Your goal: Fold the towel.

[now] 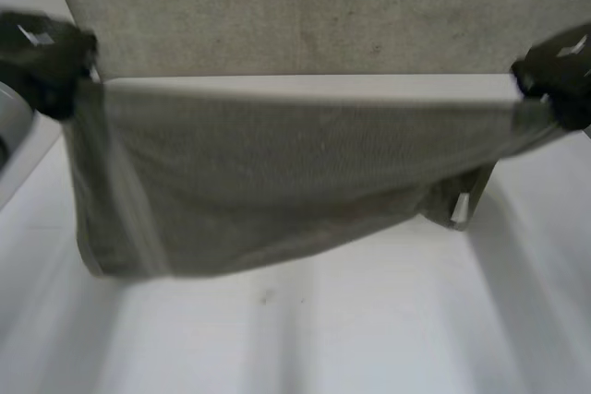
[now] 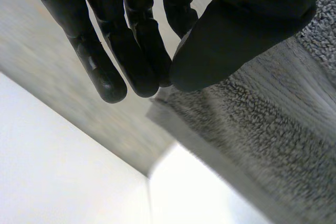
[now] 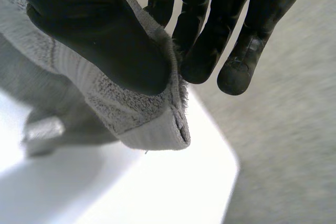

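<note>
A grey towel point(image 1: 277, 182) hangs stretched in the air between my two hands, its lower part sagging toward the white table point(image 1: 305, 329). My left hand point(image 1: 42, 57) pinches the towel's left upper corner; in the left wrist view the thumb point(image 2: 247, 30) presses the towel point(image 2: 262, 129) against the fingers point(image 2: 131, 56). My right hand point(image 1: 559, 71) pinches the right upper corner; in the right wrist view the thumb point(image 3: 100, 40) clamps the towel's corner point(image 3: 147, 119) against the fingers point(image 3: 210, 45). A small white label point(image 1: 460, 208) hangs near the towel's lower right.
Behind the raised edge, the grey floor point(image 1: 323, 6) lies beyond the far edge of the table. White table surface lies below the hanging towel toward the near edge.
</note>
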